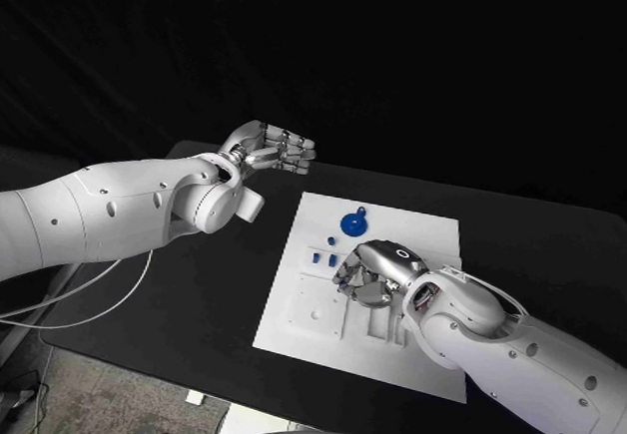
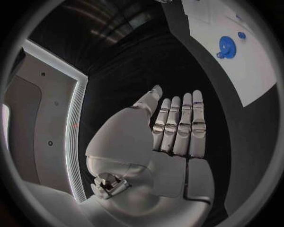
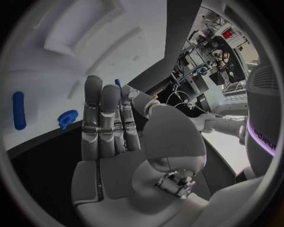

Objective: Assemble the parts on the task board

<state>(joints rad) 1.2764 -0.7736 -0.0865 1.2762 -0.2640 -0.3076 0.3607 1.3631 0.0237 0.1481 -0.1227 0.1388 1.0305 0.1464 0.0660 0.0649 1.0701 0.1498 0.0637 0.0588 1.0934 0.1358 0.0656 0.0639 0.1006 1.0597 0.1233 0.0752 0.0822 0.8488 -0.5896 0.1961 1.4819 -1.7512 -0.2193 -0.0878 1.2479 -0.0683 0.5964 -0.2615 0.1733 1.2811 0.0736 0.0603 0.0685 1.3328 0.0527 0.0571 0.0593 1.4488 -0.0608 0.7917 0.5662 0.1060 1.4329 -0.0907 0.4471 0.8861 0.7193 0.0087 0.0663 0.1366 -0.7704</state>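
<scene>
In the head view we are logging the task board [image 1: 412,359], a white plate lying in the middle of the black table [image 1: 543,243]. We are counting 1 round blue part [image 1: 354,224] sitting on the board's far end, with a tiny blue part [image 1: 363,209] just in front of it, and several small blue parts [image 1: 320,261] standing near the board's middle, just beside the right hand. The right hand [image 1: 375,271] is hovering low over the board's middle with its fingers curled downward; from here we cannot tell whether they are touching the board. The left hand [image 1: 268,149] is hanging over the table beyond the board's far left corner, well apart from the board, with its fingers extended and nothing visible in them. In the left wrist view we are noting the left hand [image 2: 172,137] with its palm flat and fingers [image 2: 186,123] extended side by side, holding nothing; the round blue part [image 2: 226,46] and a smaller blue part [image 2: 241,35] are lying on the task board [image 2: 260,71] past the fingertips. In the right wrist view we are noting the right hand [image 3: 112,137] with fingers [image 3: 94,113] straight and close together, gripping a small blue part; an elongated blue part [image 3: 19,110] and a small round blue part [image 3: 68,118] are sitting on the task board [image 3: 41,61] just beside the fingers, and the gripped part [image 3: 118,83] is peeking out behind the fingertips.
</scene>
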